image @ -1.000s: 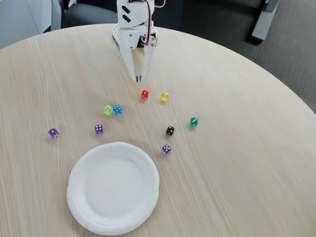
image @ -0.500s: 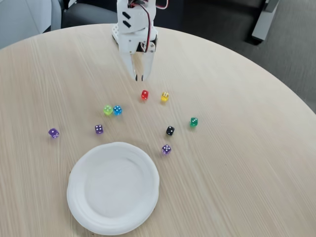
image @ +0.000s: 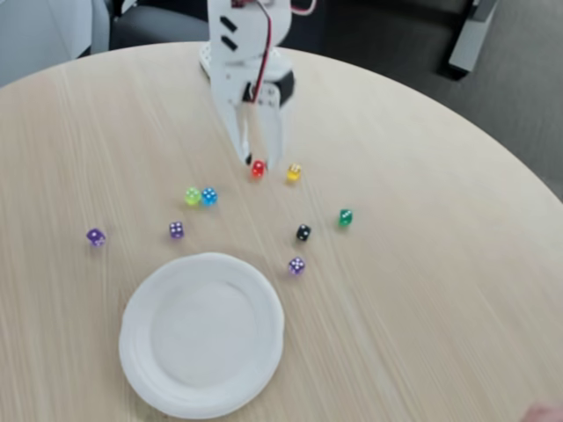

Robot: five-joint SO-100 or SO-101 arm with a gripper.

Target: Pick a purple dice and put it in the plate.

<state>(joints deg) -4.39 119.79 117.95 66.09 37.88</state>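
Out at the left side of the round table point(image: 457, 290) sat a purple die point(image: 95, 236), and just right of it, another purple die point(image: 177, 229). Near the front edge lay the plate point(image: 201, 334), white, nothing on it. Above it, toward the table's middle, a lime die point(image: 192, 196) and a blue die point(image: 209, 196) sat touching. The white arm point(image: 242, 53) reached in from the far edge, and its gripper point(image: 259, 162) was over the red die point(image: 258, 168), fingers spread, one tip either side of it in view; whether they touched it could not be told through the blur. A yellow die point(image: 294, 172) sat just right of the fingers. Then a third purple die point(image: 297, 265), just beside the plate's right rim, apart from it. A black die point(image: 303, 232) was above that, a green die point(image: 346, 217) farthest right.
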